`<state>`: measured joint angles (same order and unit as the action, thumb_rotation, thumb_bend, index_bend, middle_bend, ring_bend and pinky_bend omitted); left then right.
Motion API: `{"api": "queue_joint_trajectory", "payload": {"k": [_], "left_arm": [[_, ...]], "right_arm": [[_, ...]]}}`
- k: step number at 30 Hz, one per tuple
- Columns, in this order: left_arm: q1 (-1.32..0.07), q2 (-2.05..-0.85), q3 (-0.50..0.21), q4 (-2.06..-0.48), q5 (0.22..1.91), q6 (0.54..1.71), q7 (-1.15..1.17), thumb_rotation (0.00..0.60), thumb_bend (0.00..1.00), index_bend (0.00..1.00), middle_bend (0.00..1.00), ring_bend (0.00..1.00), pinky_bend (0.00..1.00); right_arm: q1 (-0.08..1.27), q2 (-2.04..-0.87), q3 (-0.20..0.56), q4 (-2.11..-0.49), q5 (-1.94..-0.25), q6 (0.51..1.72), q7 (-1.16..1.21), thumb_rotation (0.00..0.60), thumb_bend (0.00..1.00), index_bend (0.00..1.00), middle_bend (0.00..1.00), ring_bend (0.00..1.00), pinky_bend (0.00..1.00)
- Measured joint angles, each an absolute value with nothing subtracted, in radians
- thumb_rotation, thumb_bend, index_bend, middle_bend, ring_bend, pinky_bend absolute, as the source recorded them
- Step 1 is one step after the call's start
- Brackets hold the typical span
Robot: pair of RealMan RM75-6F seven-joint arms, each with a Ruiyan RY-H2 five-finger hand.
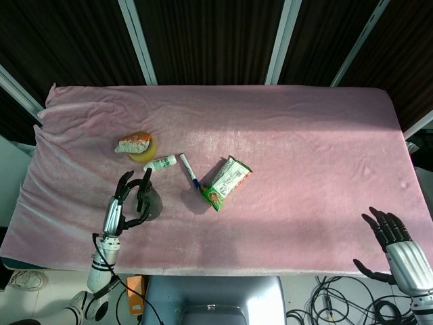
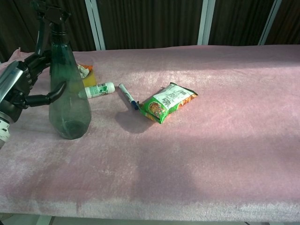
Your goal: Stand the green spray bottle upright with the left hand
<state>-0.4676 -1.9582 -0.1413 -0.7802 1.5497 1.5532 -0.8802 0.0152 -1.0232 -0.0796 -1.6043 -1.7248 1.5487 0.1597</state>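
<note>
The green spray bottle [image 2: 69, 93] stands upright on its base on the pink cloth, near the front left; from above, in the head view, the spray bottle [image 1: 153, 201] shows as a dark round shape. My left hand [image 2: 21, 82] is just to its left with fingers spread, and the thumb tip reaches the bottle's side. In the head view the left hand [image 1: 123, 202] curves around the bottle without clasping it. My right hand [image 1: 392, 245] hangs with fingers apart off the table's front right corner, holding nothing.
A small white bottle [image 2: 98, 89] and a blue-capped pen [image 2: 127, 96] lie just behind the spray bottle. A green snack packet [image 2: 168, 102] lies further right. A yellow sponge with a wrapper on it [image 1: 137, 144] sits behind them. The table's front edge [image 1: 203, 271] is close.
</note>
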Motion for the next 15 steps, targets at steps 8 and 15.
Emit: {"api": "queue_joint_trajectory", "payload": {"k": [8, 15], "left_arm": [[-0.469, -1.939, -0.147, -0.807, 1.545, 1.551, -0.894, 0.6, 0.32, 0.19, 0.18, 0.0, 0.0], [-0.467, -1.925, -0.149, -0.823, 1.546, 1.559, -0.902, 0.6, 0.32, 0.14, 0.11, 0.0, 0.0]], "right_arm": [[0.016, -1.024, -0.078, -1.604, -1.722, 1.548, 0.158, 0.6, 0.37, 0.0, 0.0, 0.0, 0.02], [0.014, -1.024, -0.079, -1.604, -1.724, 1.552, 0.161, 0.6, 0.37, 0.0, 0.0, 0.0, 0.02]]}}
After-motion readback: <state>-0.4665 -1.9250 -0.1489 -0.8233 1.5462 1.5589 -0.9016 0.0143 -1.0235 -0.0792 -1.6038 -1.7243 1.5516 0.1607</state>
